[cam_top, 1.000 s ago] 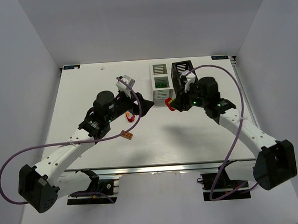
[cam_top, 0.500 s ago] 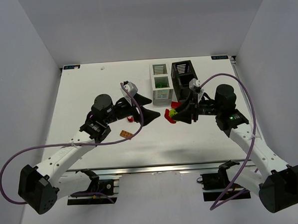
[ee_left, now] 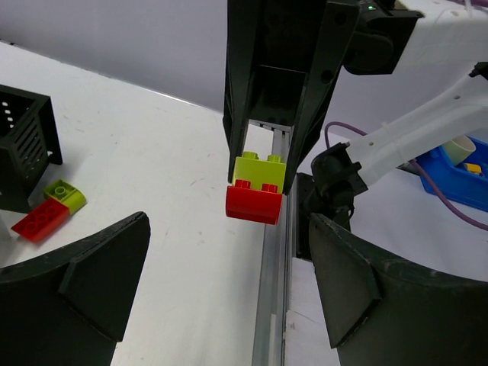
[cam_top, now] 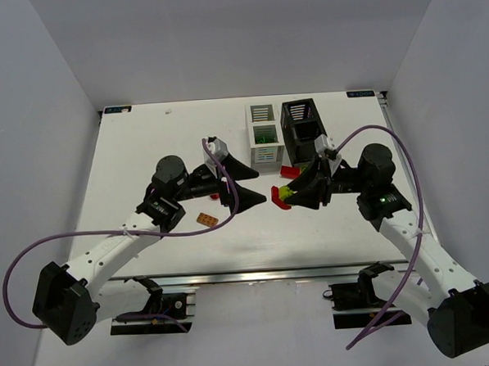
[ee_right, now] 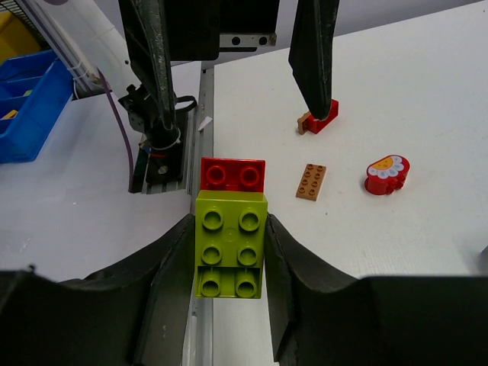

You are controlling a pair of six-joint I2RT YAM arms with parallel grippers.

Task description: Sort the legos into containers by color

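My right gripper (cam_top: pixel 288 196) is shut on a lime green brick (ee_right: pixel 231 244) with a red brick (ee_right: pixel 232 174) stuck to its front end, held above the table's middle. My left gripper (cam_top: pixel 261 189) is open and faces it, a small gap away. In the left wrist view the lime brick (ee_left: pixel 259 169) sits on the red brick (ee_left: pixel 255 204), beyond my left gripper (ee_left: pixel 229 282). The white box (cam_top: pixel 263 145) holds green bricks. The black box (cam_top: pixel 301 131) stands beside it. A red and lime pair (cam_top: pixel 289 171) lies before the boxes.
An orange flat brick (cam_top: pixel 205 219) and a small red flower piece (cam_top: pixel 215 194) lie left of centre; both show in the right wrist view, the orange brick (ee_right: pixel 313 181) and the flower piece (ee_right: pixel 386 174). Another red piece (ee_right: pixel 324 120) lies behind a left finger. A blue bin (ee_right: pixel 30 99) sits off the table.
My right gripper has pulled back from the boxes toward the table's middle, carrying the lime and red bricks. My left gripper has swung right to face it.
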